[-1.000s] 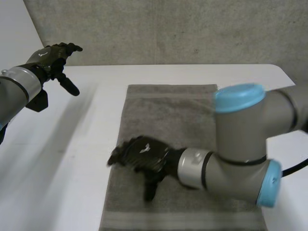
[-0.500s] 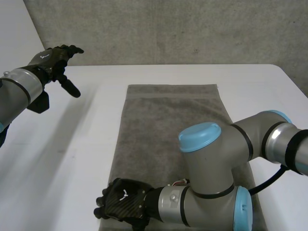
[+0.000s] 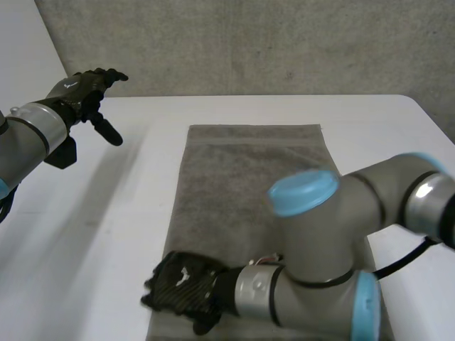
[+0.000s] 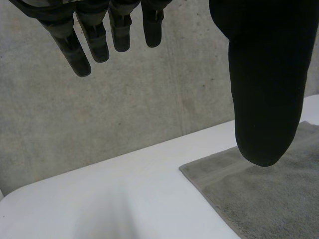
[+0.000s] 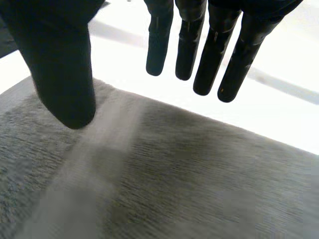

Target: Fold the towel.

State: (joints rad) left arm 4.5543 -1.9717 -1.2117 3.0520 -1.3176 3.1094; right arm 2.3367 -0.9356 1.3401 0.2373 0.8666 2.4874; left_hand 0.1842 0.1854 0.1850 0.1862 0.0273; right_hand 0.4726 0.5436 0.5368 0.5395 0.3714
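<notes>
A grey towel point(image 3: 249, 177) lies flat on the white table point(image 3: 106, 234), its long side running away from me. My right hand point(image 3: 178, 288) hovers low over the towel's near left corner, its fingers point(image 5: 199, 45) straight and apart from the thumb point(image 5: 65, 74), with nothing between them. The towel point(image 5: 174, 189) with its woven band passes under that palm. My left hand point(image 3: 82, 89) hangs in the air at the far left, off the towel, fingers point(image 4: 99, 35) spread and thumb point(image 4: 264, 89) extended. The towel's far left corner point(image 4: 199, 172) lies to the right of that thumb.
A grey concrete wall point(image 3: 249, 42) stands behind the table's far edge. My right arm point(image 3: 334, 263) bends over the towel's near right part and hides it. Bare table stretches left of the towel.
My right hand has slid from the towel's middle toward its near left corner and its arm has swung round. The left hand has barely moved.
</notes>
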